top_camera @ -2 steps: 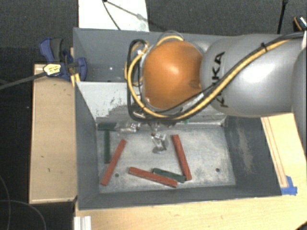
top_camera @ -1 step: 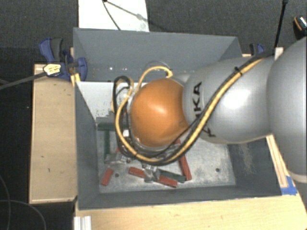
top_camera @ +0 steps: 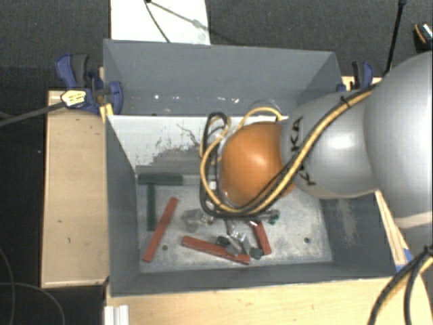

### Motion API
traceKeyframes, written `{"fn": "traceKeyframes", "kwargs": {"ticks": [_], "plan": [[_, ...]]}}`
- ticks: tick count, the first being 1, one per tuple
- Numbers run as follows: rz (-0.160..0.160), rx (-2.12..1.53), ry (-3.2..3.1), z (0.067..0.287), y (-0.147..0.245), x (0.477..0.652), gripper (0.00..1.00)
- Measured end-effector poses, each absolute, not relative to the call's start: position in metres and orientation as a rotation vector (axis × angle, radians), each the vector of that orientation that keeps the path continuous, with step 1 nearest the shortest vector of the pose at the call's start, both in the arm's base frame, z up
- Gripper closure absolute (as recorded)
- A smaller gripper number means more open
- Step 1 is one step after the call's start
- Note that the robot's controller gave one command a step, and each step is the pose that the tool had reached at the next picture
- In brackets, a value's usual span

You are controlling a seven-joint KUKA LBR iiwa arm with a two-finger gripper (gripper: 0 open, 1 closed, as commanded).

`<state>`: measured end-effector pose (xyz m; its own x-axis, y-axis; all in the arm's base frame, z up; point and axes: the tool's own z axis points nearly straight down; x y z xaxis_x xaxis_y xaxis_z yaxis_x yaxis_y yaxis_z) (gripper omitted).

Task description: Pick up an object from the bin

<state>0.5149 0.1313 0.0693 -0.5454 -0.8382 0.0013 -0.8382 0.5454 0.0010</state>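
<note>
My gripper (top_camera: 235, 236) reaches down under the arm's orange cover to the bin floor, a little right of the middle near the front. A long red stick (top_camera: 211, 248) lies flat just in front of it and to its left. A shorter red stick (top_camera: 262, 239) lies slanted close on its right. A small dark green piece (top_camera: 255, 252) sits by the gripper's tip, between the two sticks.
Another red stick (top_camera: 160, 229) lies slanted at the front left of the bin. A dark green L-shaped bar (top_camera: 151, 193) rests against the left wall. A small green bit (top_camera: 273, 217) peeks out under the cover. The arm fills the bin's right side.
</note>
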Motion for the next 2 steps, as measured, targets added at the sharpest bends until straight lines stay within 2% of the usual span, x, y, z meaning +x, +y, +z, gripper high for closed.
{"fn": "traceKeyframes", "kwargs": {"ticks": [1, 2], "plan": [[-0.001, 1.45, -2.802, 0.092, 0.179, 0.586, 0.0], [-0.003, 2.258, -2.194, 0.07, 0.233, 0.563, 0.0]]}}
